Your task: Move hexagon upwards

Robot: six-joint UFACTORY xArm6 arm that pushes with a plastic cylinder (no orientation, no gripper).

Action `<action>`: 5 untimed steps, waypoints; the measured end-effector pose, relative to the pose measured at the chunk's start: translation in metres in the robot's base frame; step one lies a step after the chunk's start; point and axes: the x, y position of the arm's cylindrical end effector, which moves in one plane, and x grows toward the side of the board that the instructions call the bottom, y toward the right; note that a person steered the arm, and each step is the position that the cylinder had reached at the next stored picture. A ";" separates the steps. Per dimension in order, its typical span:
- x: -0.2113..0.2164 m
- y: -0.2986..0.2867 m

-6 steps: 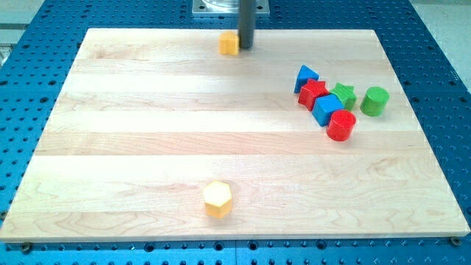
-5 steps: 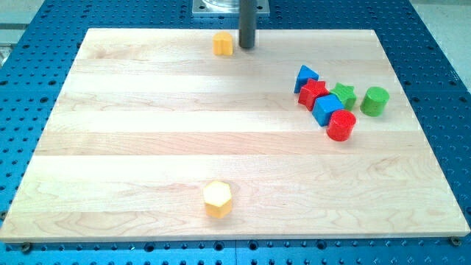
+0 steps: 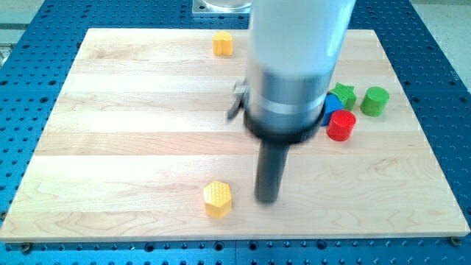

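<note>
While my tip (image 3: 267, 200) rests just right of the yellow hexagon (image 3: 218, 199), level with it and not touching, no gripper exists to be apart or together. That hexagon sits near the wooden table's (image 3: 110, 147) bottom edge. Pushing from this side would likely send it leftward, not upward; I should get below it first. Far above it lies a yellow block (image 3: 223, 44); up right, beyond the arm, red cylinder (image 3: 341, 125), green cylinder (image 3: 375, 101), green star (image 3: 343, 94).

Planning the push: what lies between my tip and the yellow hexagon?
Nothing: the camera view shows bare board between my tip and the yellow hexagon.
</note>
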 end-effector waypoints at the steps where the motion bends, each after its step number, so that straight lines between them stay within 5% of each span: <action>1: 0.004 -0.081; 3: -0.049 -0.059; 5: 0.003 -0.075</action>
